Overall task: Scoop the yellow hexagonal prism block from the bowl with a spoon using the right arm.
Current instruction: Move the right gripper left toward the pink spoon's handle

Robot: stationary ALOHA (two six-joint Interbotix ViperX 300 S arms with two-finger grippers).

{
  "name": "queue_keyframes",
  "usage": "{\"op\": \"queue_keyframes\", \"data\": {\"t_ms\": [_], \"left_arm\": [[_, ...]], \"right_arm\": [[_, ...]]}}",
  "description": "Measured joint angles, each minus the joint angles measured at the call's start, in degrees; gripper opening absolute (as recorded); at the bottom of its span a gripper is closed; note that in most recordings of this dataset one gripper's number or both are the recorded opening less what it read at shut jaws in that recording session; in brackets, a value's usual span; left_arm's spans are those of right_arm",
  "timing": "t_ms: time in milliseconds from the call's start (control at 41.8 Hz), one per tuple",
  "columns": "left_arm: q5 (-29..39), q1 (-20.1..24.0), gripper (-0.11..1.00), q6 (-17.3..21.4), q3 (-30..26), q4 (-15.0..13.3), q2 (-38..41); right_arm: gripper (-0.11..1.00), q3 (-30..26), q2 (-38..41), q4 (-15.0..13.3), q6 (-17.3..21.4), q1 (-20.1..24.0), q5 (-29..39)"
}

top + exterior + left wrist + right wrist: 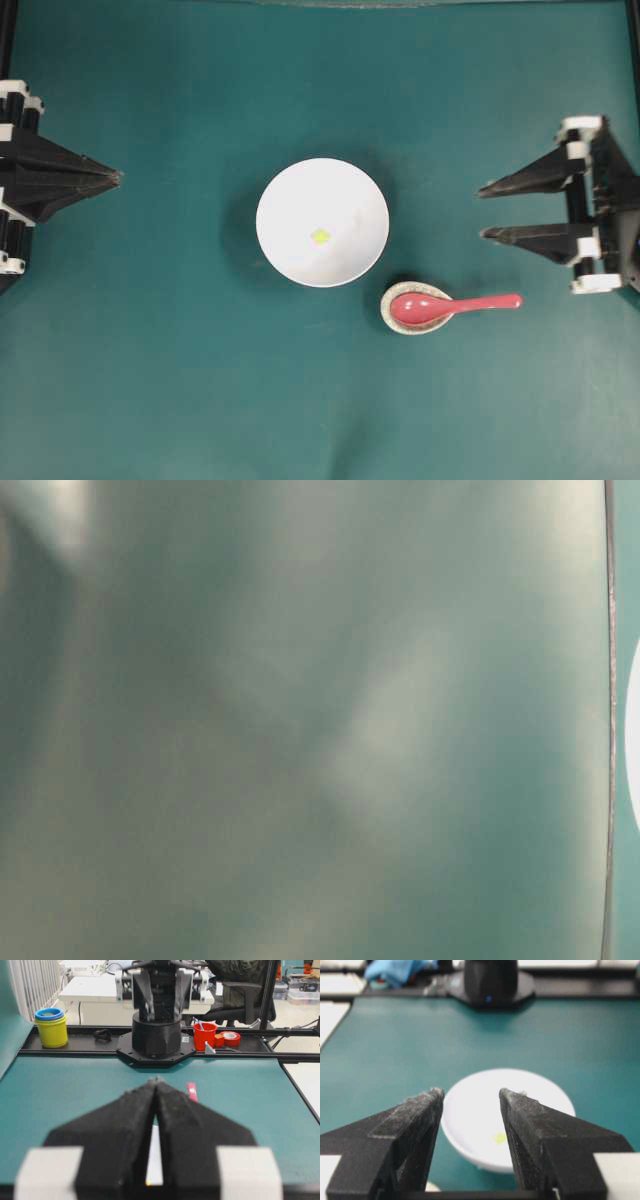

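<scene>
1. A white bowl (322, 221) sits near the middle of a green table (160, 380), seen from above.
2. A tiny yellow block (320, 237) lies inside the bowl, on its floor just below centre.
3. A pink-red spoon (450, 305) lies just beside the bowl, below and to its right. Its head rests in a small speckled spoon rest (417, 307), and its handle points right, onto the table.
4. The right gripper (482, 211) is moving at the right edge, well apart from the spoon, its two fingers spread and holding nothing.
5. The left gripper (117, 177) waits at the left edge, its fingers pressed together with nothing between them.
6. The table-level view is a green blur showing only a sliver of white at its right edge.
</scene>
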Motion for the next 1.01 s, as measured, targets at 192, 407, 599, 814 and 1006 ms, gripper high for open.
{"op": "queue_keyframes", "data": {"t_ms": [192,407,599,814,1006], "left_arm": [[0.0,0.09,0.0,0.09,0.0,0.18,0.09],[0.0,0.09,0.0,0.09,0.0,0.09,0.7],[0.0,0.09,0.0,0.09,0.0,0.09,1.23],[0.35,0.0,0.0,0.09,0.0,0.18,1.23],[0.53,0.09,0.0,0.0,0.0,0.09,1.32]], "right_arm": [[0.55,1.41,8.26,1.93,0.26,2.11,-6.86],[0.55,4.22,19.34,7.29,0.35,7.91,-19.69],[0.55,5.45,28.56,13.89,0.35,14.06,-29.27],[0.55,5.89,37.09,20.39,0.35,21.36,-36.39],[0.55,7.65,40.69,24.96,0.35,26.02,-40.08]]}}
